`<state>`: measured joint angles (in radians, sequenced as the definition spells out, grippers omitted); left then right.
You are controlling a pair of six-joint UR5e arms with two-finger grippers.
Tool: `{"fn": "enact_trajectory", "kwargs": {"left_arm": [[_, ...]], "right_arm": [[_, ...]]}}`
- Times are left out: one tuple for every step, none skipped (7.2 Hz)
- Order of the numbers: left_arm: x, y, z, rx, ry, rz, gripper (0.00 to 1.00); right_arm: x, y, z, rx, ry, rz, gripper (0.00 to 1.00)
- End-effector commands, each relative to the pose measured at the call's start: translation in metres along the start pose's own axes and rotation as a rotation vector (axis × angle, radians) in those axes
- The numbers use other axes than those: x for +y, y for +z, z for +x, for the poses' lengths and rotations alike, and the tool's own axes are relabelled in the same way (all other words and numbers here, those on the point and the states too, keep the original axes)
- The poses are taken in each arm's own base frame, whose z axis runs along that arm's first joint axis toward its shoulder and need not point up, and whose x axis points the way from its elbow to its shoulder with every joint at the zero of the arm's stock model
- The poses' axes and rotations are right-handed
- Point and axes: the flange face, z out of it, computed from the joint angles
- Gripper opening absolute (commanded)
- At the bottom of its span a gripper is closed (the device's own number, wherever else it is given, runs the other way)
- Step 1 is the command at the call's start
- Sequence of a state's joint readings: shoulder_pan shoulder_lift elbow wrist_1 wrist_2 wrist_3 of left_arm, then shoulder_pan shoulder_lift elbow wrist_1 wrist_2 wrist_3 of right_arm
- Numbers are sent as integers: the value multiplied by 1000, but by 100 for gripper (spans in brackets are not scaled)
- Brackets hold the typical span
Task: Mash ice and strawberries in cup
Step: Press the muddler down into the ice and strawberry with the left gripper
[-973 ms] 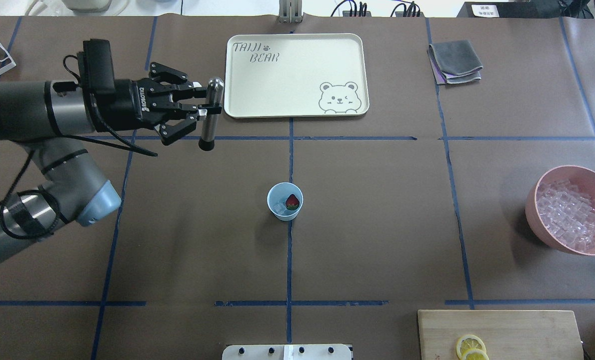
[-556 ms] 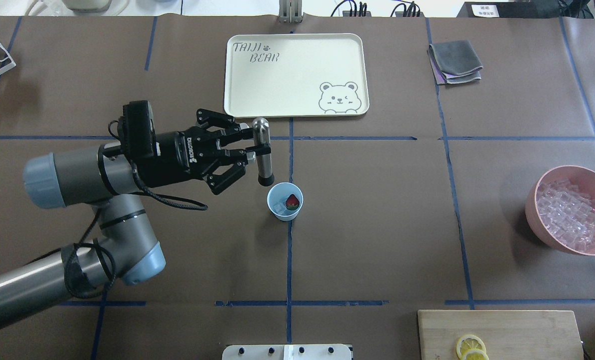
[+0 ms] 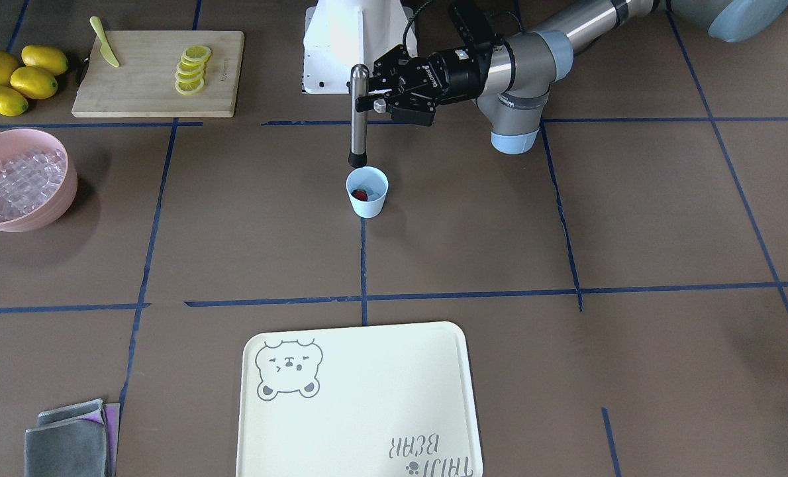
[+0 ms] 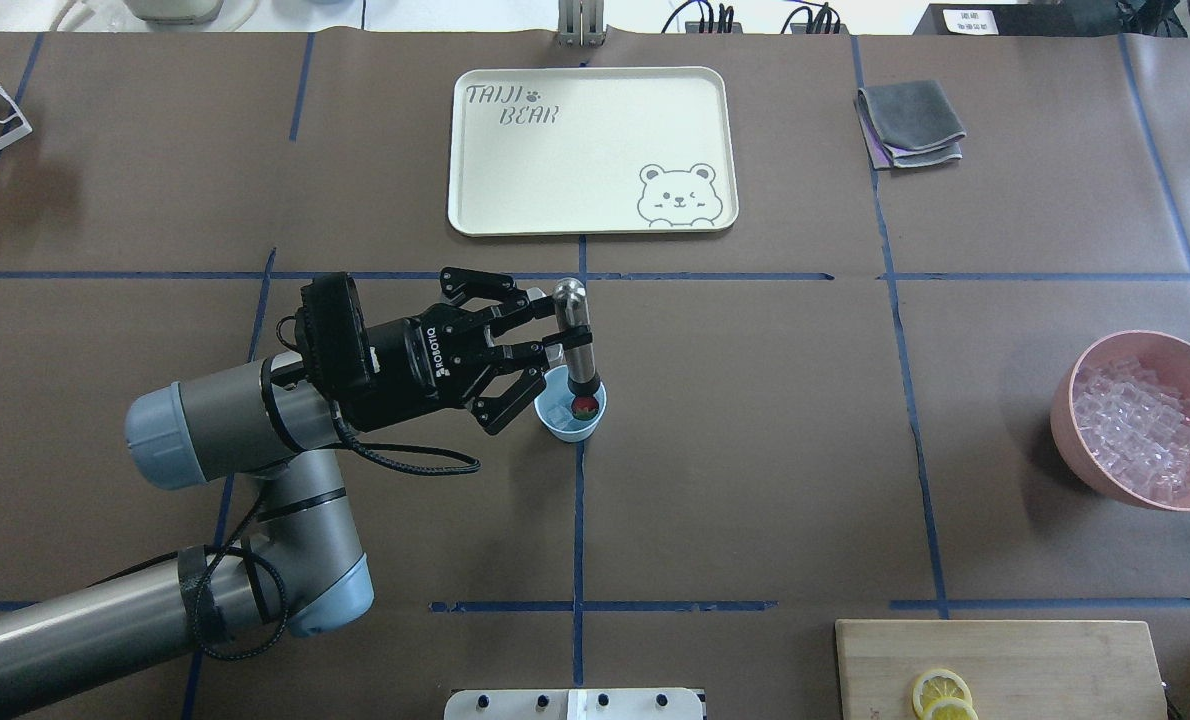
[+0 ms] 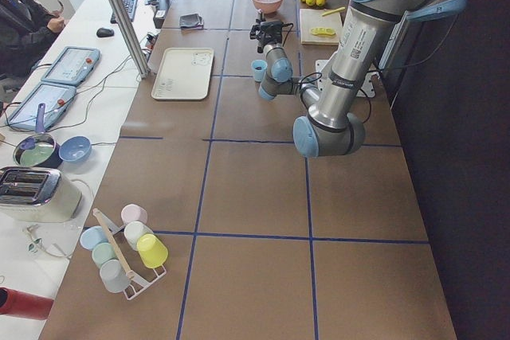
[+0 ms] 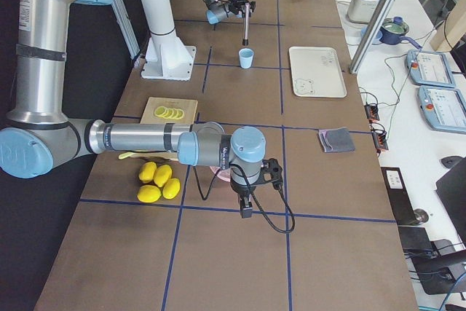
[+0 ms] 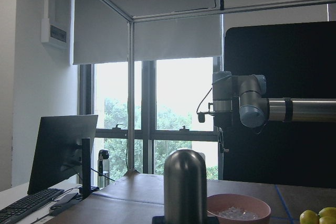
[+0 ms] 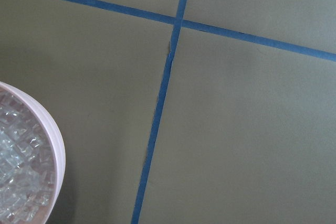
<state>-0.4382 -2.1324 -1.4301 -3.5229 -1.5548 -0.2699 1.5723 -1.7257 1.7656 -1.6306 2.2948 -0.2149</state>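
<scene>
The worktop (image 4: 755,420) has a matt brown, paper-like cover, crossed by strips of blue tape (image 4: 578,520) with a slight sheen; the muddler (image 4: 581,360) is polished silver metal, its domed head catching the light, with a dull black tip; the left claw (image 4: 562,345) is matt black; the left arm (image 4: 55,620) behind it is brushed grey metal with smooth pale-blue caps; the cup (image 3: 367,202) looks like matt pale-blue plastic; the ice (image 4: 1135,425) is clear and glassy, heaped in a smooth, matt pink bowl (image 4: 1063,415); the tray (image 4: 595,150) is smooth cream plastic; the cloth (image 4: 910,120) is soft grey fabric; the cutting board (image 3: 149,79) is pale, dull-finished wood.
</scene>
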Motion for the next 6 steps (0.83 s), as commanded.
{"fn": "enact_trajectory", "kwargs": {"left_arm": [[21, -2, -7, -17, 34, -29, 0], [36, -9, -10, -16, 35, -32, 0], [52, -14, -10, -13, 30, -41, 0], [64, -19, -9, -8, 25, -45, 0], [74, -20, -3, -21, 14, -55, 0], [86, -21, 2, -39, 6, -55, 0]], "right_arm": [[0, 0, 0, 0, 0, 0, 99], [0, -1, 0, 0, -1, 1, 99], [0, -1, -1, -1, -1, 1, 99], [0, 0, 0, -1, 0, 0, 99], [0, 0, 0, 0, 0, 0, 99], [0, 1, 0, 0, 0, -1, 99]]}}
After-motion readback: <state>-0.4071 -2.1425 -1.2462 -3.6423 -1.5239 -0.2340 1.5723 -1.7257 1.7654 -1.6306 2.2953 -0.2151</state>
